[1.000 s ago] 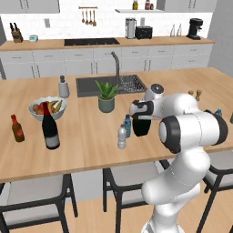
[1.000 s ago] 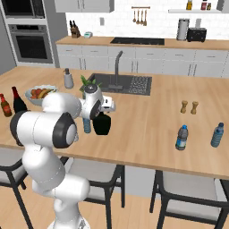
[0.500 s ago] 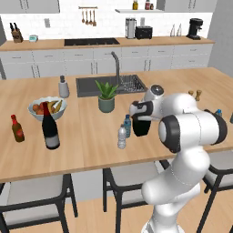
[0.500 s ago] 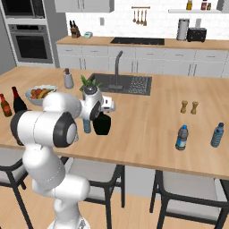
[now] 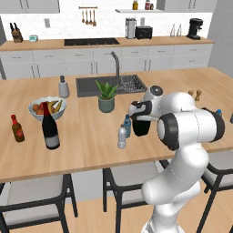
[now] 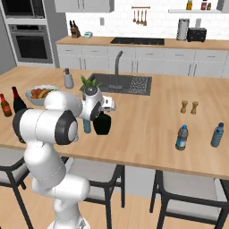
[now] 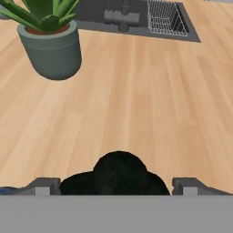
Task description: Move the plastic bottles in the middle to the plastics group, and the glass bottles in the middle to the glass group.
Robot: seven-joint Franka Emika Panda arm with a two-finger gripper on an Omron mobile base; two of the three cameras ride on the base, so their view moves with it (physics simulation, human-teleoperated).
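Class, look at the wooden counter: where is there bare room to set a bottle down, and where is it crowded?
Free: the wide stretch between the black bottle and the two blue bottles; also between the wine bottle and the small clear bottle. Crowded: around the gripper, where black bottle, small bottles and plant pot cluster.

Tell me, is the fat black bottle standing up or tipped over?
Standing up: the black bottle sits upright on the counter, neck pointing up.

light: bright, even, diffuse | shadows: faint, soft | glare: slight | blur: mild softness, low-resolution render
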